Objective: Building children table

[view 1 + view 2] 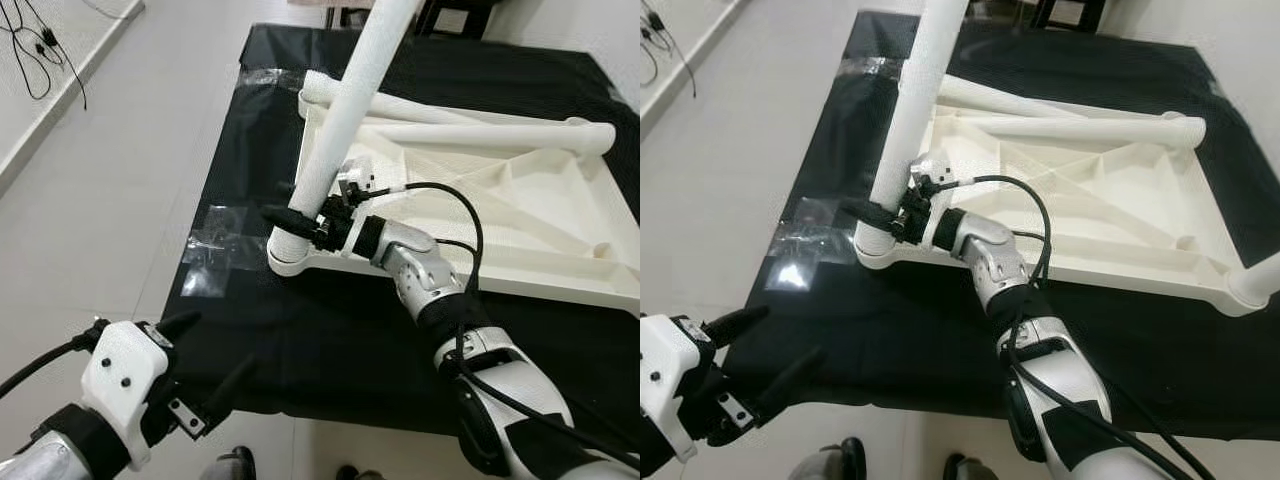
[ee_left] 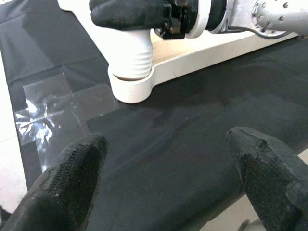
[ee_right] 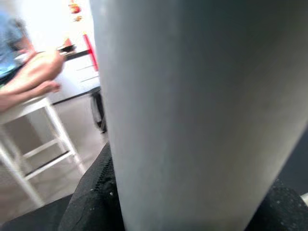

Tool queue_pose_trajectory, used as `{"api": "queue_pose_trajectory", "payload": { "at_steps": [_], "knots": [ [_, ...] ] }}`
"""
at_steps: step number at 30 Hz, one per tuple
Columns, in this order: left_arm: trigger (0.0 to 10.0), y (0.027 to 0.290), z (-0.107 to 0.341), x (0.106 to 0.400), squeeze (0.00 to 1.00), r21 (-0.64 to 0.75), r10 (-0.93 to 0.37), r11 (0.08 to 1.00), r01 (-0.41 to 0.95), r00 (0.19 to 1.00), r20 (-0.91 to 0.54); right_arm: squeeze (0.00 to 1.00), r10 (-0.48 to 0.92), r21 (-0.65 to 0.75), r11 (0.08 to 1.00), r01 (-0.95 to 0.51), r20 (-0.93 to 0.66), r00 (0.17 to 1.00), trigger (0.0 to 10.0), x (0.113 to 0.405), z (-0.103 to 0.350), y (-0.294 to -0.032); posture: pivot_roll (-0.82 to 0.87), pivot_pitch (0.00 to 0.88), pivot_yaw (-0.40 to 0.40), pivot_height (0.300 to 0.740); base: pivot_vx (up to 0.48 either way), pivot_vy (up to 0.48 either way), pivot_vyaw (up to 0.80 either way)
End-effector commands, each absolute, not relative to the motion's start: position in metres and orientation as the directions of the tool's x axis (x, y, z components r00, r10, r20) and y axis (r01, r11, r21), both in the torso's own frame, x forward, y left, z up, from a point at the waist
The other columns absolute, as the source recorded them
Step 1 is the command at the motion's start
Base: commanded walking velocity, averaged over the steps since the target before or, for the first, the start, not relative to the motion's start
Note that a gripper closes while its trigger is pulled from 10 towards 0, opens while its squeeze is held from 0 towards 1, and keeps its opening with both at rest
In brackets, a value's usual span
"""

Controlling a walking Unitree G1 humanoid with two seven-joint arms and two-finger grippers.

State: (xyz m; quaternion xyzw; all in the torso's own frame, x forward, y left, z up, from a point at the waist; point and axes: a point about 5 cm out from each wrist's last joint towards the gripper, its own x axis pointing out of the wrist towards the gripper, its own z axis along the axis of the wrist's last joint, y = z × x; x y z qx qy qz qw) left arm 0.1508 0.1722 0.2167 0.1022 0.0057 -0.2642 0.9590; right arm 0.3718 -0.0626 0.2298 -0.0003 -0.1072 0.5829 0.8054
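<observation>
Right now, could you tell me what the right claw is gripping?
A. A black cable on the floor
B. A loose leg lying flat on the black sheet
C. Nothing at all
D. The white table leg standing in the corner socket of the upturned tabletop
D: the right claw is closed around the lower end of the white table leg, just above the corner socket of the upturned tabletop.

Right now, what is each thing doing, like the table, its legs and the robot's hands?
Table top: upside down on the black mat.
Table leg: standing in its corner socket, threaded end partly showing.
Two other legs: lying on the table top.
Right tool: shut on the table leg, near its base.
Left tool: open, holding nothing, over the black mat.
</observation>
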Motion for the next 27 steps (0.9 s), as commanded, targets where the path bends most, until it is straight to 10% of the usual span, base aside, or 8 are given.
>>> {"api": "queue_pose_trajectory", "payload": {
  "at_steps": [1, 21, 27],
  "knots": [
    [10.0, 0.171, 0.218, 0.147, 0.00, 0.178, -0.526, 0.830, 0.528, 0.848, -0.064, 0.00, 0.967, -0.133, 0.253, -0.958, 0.057, 0.248, 10.0, 0.366, 0.208, -0.061, 0.22, 0.371, -0.091, 0.740, 0.000, 0.000, 0.00],
    [10.0, 0.170, 0.223, 0.146, 0.00, 0.161, -0.546, 0.820, 0.548, 0.835, -0.063, 0.00, 0.970, -0.258, -0.028, -0.966, -0.242, 0.037, 10.0, 0.366, 0.212, -0.060, 0.22, 0.398, -0.109, 0.740, 0.000, 0.000, 0.00],
    [10.0, 0.169, 0.224, 0.146, 0.00, 0.151, -0.552, 0.818, 0.555, 0.831, -0.064, 0.00, 0.861, -0.224, -0.238, -0.945, -0.499, -0.099, 10.0, 0.363, 0.210, -0.072, 0.21, 0.407, -0.109, 0.740, 0.000, 0.000, 0.00]
  ]
}}
